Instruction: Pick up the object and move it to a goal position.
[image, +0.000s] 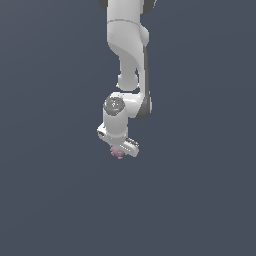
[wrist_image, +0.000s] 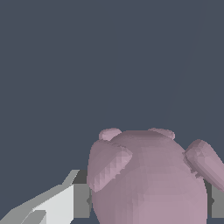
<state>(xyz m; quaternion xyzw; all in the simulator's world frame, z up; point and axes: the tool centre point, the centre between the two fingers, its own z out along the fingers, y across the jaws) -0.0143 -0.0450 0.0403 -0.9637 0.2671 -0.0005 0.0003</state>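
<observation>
I've got the gripper (image: 119, 150) fingers (wrist_image: 81, 200) pinching the pink lump (wrist_image: 148, 179) from both sides, so it should ride along to the goal.

No text, label, number or sign can be read anywhere (both views are plain renders).

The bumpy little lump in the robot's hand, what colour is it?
Dusty pink all over. The lump shows best in the wrist view, sitting between the hand's fingers.
</observation>
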